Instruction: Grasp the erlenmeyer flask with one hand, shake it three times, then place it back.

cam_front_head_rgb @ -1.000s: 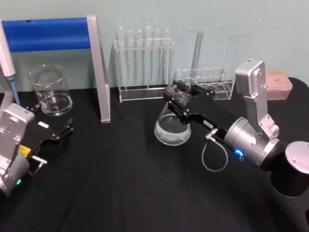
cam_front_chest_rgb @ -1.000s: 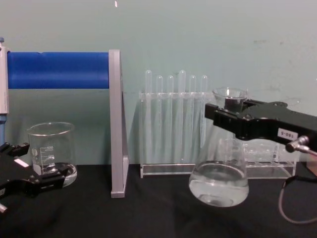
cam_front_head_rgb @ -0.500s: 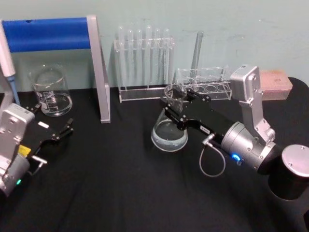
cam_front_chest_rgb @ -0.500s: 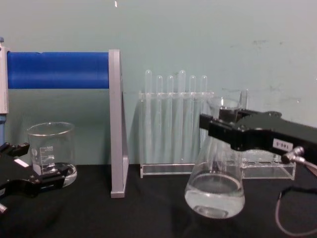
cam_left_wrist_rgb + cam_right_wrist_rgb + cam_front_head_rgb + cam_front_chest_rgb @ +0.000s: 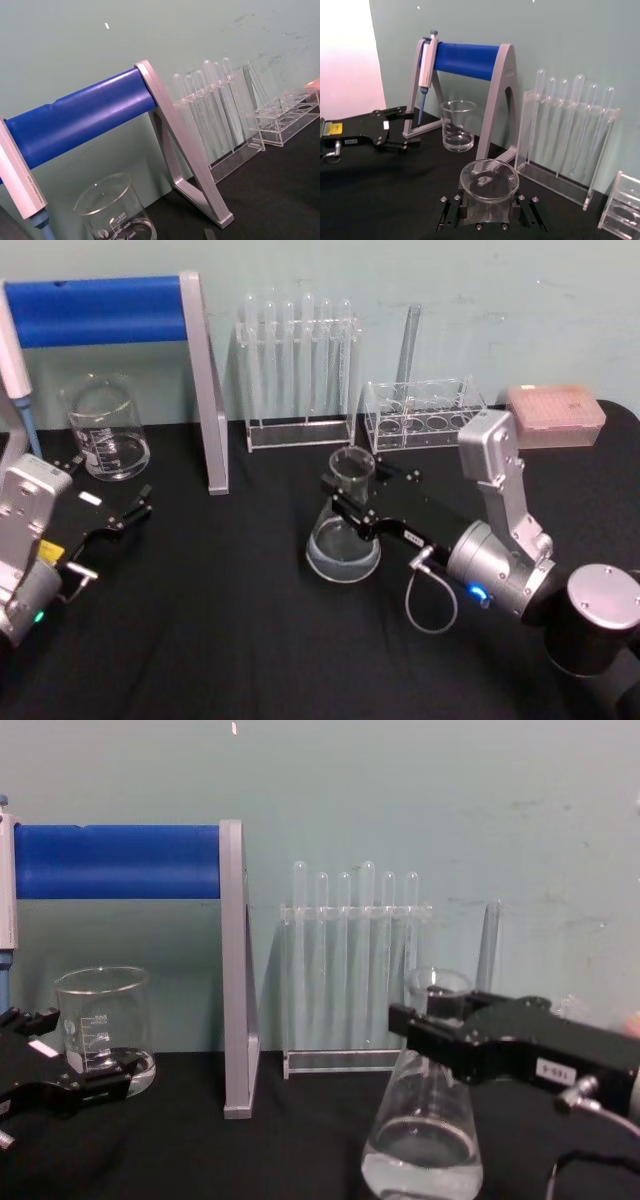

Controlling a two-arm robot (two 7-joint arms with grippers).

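Note:
The erlenmeyer flask [image 5: 343,540] is clear glass with a little clear liquid in its wide base. It is held upright over the middle of the black table [image 5: 230,620]. My right gripper [image 5: 352,502], the hand, is shut on its neck, just under the flared rim. From the chest view the flask [image 5: 422,1140] hangs below the black gripper [image 5: 437,1032], and its base runs to the picture's lower edge, so its gap to the table cannot be judged. The right wrist view looks down into the rim [image 5: 489,181] between the fingers [image 5: 454,212]. My left gripper [image 5: 108,483] is parked open at the table's left.
A glass beaker [image 5: 105,430] stands at the back left under a blue-barred pipette stand [image 5: 100,310]. A rack of tall test tubes [image 5: 300,370], a lower clear rack [image 5: 420,410] and a pink tip box [image 5: 555,415] line the back wall.
My right gripper has carried the flask down, leftward and toward me. The flask has stayed upright. The left arm has not moved.

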